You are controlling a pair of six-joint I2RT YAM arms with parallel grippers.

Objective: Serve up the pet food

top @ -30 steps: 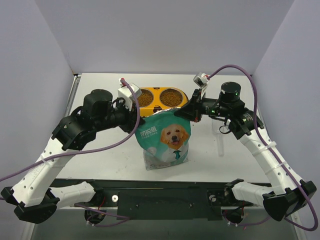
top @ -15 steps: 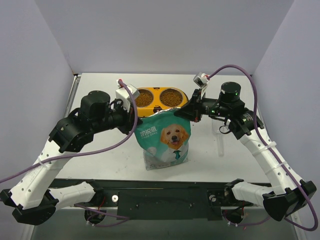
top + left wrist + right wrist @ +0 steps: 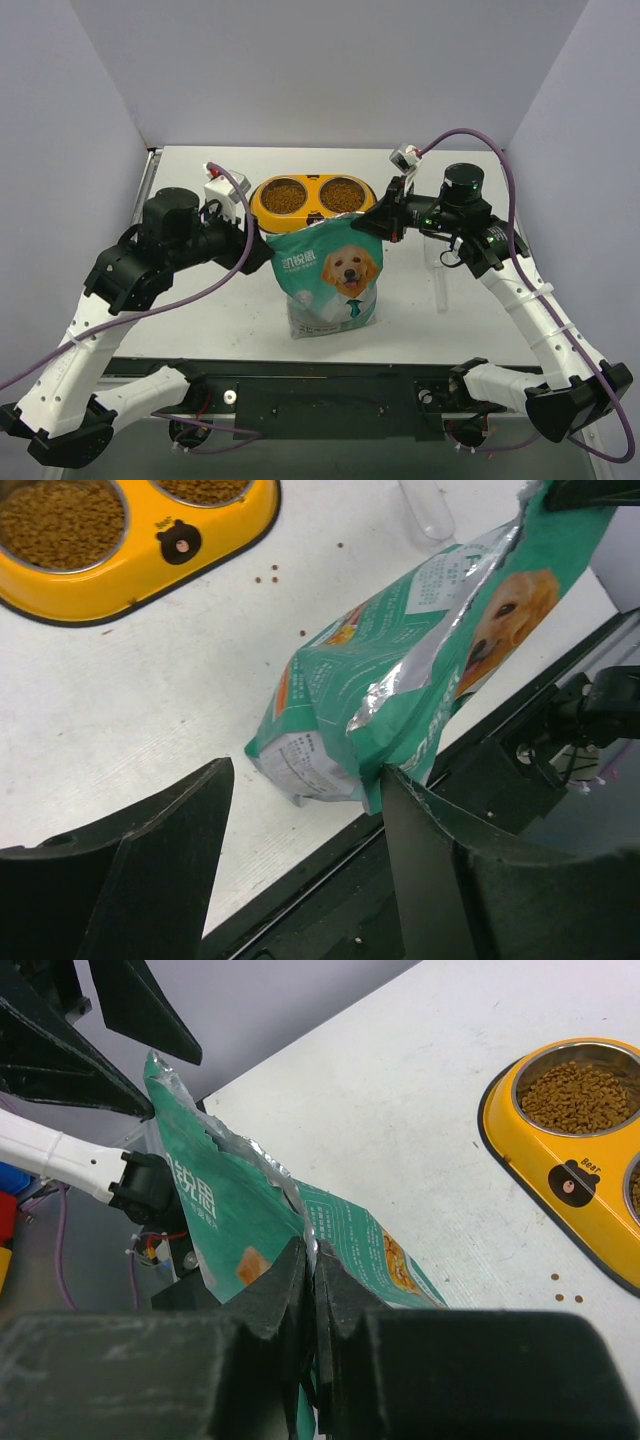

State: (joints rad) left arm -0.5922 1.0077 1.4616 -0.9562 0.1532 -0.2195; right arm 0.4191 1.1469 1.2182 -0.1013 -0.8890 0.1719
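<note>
While right gripper clamps the bag by its foil lip and left gripper gapes empty beside it, pet food sits beyond both sets of fingers in the feeder: loose, light, scattering pellets, best held via the bag's rim.

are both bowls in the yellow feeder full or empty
Filled: the yellow plastic double-bowl feeder has small brown dry kibble pellets covering the bottom of both bowls; how deep, cannot tell.

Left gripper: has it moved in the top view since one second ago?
Yes. The left gripper has drawn back to the left. Earlier it overlapped the left end of the yellow feeder; now that end is uncovered.
</note>
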